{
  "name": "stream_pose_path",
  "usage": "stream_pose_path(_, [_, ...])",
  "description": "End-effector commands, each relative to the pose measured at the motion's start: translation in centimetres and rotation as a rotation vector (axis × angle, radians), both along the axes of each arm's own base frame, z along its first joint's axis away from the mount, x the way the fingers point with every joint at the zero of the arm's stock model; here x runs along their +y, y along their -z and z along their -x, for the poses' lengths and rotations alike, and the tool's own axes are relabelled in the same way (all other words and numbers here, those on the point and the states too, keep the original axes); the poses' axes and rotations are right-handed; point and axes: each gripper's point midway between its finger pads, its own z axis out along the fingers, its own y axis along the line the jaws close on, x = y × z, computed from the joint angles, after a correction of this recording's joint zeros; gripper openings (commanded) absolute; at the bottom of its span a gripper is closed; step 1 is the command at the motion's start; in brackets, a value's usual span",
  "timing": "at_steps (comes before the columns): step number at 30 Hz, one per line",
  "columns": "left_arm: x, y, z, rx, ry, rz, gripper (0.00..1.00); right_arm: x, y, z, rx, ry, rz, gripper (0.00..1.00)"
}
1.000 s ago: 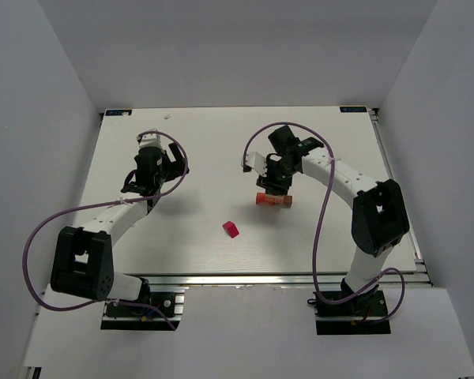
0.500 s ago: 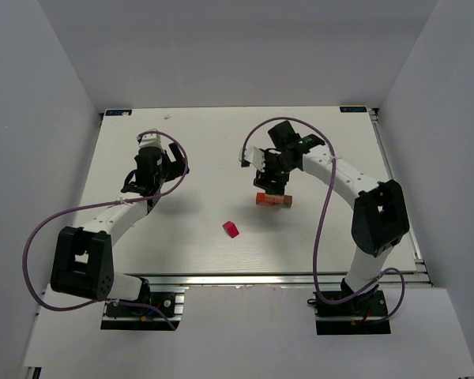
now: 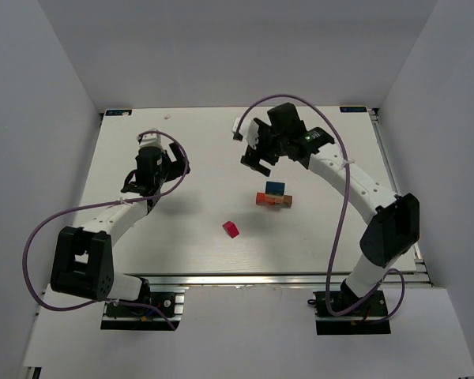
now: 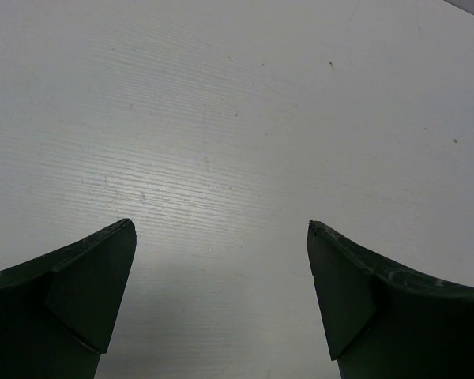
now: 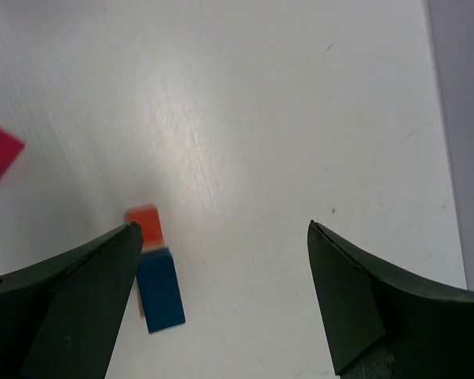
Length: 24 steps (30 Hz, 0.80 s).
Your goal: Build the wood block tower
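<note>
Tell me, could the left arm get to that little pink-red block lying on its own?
Probably yes. The magenta block lies alone on bare table, the left gripper is open and empty, and nothing stands between them. The stacked blocks sit farther right.

White-shelled arms (image 3: 114,215) carry black joints (image 3: 83,264), looping purple cables (image 3: 287,99) and dark green tool fingers (image 4: 63,308).

We find no text, number, brand or sign that we can read in any view. On the far edge of the table (image 3: 197,150), the left blue mark (image 3: 117,112) and the right blue mark (image 3: 352,109) sit at the corners, too small for us to tell whether they bear writing.
</note>
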Motion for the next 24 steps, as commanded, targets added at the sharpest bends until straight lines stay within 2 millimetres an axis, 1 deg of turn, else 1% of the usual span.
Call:
stream_pose_path(1, [0.1, -2.0, -0.2, -0.034, -0.015, 0.031, 0.98, 2.2, -10.2, -2.4, -0.136, 0.192, -0.339, 0.89])
stream_pose_path(2, [0.4, -2.1, -0.2, -0.033, -0.031, 0.026, 0.98, 2.1, -11.4, -2.0, -0.093, 0.274, -0.435, 0.89])
stream_pose_path(3, [0.7, -2.1, 0.0, -0.019, -0.046, 0.018, 0.98, 2.4, -11.1, -2.0, -0.077, 0.298, -0.496, 0.89])
stream_pose_path(4, [0.9, -2.4, 0.1, -0.019, -0.054, 0.014, 0.98, 2.6, -10.9, -1.4, -0.050, 0.308, -0.545, 0.89])
stream_pose_path(5, [1.3, -2.3, 0.4, -0.002, -0.068, 0.004, 0.98, 2.9, -11.9, 0.2, -0.004, 0.297, -0.628, 0.89])
stream_pose_path(6, [1.4, -2.0, 0.8, 0.018, -0.070, -0.001, 0.98, 3.0, -9.0, 1.2, 0.053, 0.311, -0.624, 0.89])
stream_pose_path(7, [1.5, -2.6, 1.0, 0.010, -0.070, 0.000, 0.98, 3.4, -9.3, 1.9, 0.053, 0.297, -0.665, 0.89])
stream_pose_path(8, [1.5, -2.7, 1.3, 0.017, -0.071, 0.004, 0.98, 4.1, -9.1, 3.4, 0.057, 0.288, -0.659, 0.89])
stream_pose_path(9, [1.6, -2.8, 1.5, 0.018, -0.075, 0.006, 0.98, 4.4, -8.0, 4.3, 0.062, 0.302, -0.627, 0.89])
stream_pose_path(10, [1.6, -2.8, 1.9, 0.018, -0.075, 0.010, 0.98, 4.3, -5.7, 5.1, 0.076, 0.337, -0.565, 0.89])
stream_pose_path(11, [1.7, -3.4, 2.3, 0.005, -0.079, 0.022, 0.98, 4.9, -4.5, 6.4, 0.055, 0.364, -0.517, 0.89])
stream_pose_path(12, [1.6, -3.4, 2.6, 0.003, -0.075, 0.027, 0.98, 5.3, -3.3, 7.3, 0.073, 0.371, -0.493, 0.89])
stream_pose_path(13, [1.8, -3.2, 3.1, 0.006, -0.079, 0.032, 0.98, 5.9, -1.0, 9.0, 0.109, 0.360, -0.444, 0.89])
stream_pose_path(14, [1.9, -3.7, 3.6, -0.004, -0.081, 0.037, 0.98, 6.1, 0.6, 9.5, 0.140, 0.366, -0.421, 0.90])
stream_pose_path(15, [2.1, -3.7, 3.8, -0.006, -0.089, 0.040, 0.98, 6.4, 1.8, 10.3, 0.175, 0.367, -0.408, 0.89])
stream_pose_path(16, [2.2, -3.6, 4.1, -0.002, -0.098, 0.048, 0.98, 6.8, 3.5, 11.3, 0.196, 0.352, -0.370, 0.89])
stream_pose_path(17, [2.3, -3.6, 4.6, 0.001, -0.102, 0.048, 0.98, 6.9, 5.4, 11.3, 0.219, 0.387, -0.335, 0.89])
stream_pose_path(18, [2.3, -3.5, 4.8, 0.002, -0.103, 0.049, 0.98, 7.1, 6.4, 11.7, 0.234, 0.398, -0.306, 0.89])
stream_pose_path(19, [2.4, -3.1, 5.1, 0.017, -0.110, 0.053, 0.98, 7.4, 8.2, 12.0, 0.244, 0.416, -0.257, 0.89])
stream_pose_path(22, [2.3, -2.6, 5.8, 0.035, -0.110, 0.075, 0.98, 7.8, 10.7, 11.9, 0.270, 0.460, -0.222, 0.89])
stream_pose_path(24, [2.3, -2.2, 6.3, 0.035, -0.114, 0.083, 0.98, 8.3, 11.3, 11.8, 0.289, 0.468, -0.236, 0.89])
